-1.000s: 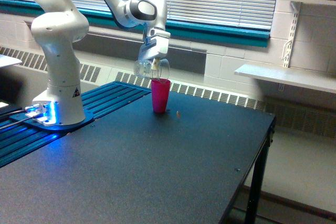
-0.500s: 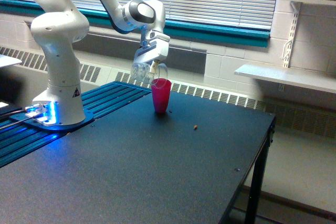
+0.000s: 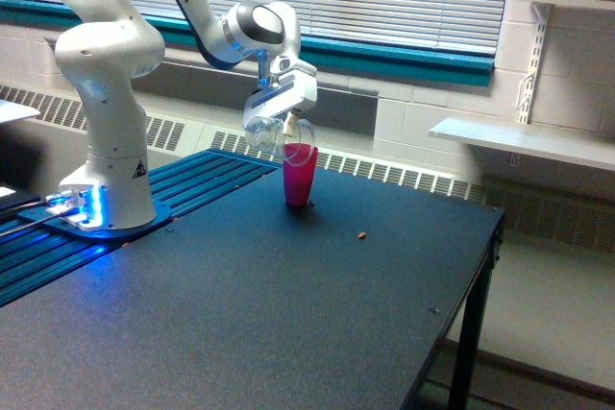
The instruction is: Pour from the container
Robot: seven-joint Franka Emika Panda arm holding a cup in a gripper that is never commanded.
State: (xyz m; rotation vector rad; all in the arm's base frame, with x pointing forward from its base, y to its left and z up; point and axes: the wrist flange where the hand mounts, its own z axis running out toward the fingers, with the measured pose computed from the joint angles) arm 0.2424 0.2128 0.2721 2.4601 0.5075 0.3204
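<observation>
Claw point(image 3: 276, 120) pinches the clear cup point(image 3: 269, 132), tipped nearly on its side above the tabletop's point(image 3: 288, 314) far edge; its mouth points at the pink cup's point(image 3: 299, 174) rim just below.

The white arm rose from its base at the left of the frame, arched out of the top edge and came back down to the upper middle. Its gripper point(image 3: 279, 120) pointed roughly level, wrist rolled sideways, fingers closed on a load.
</observation>
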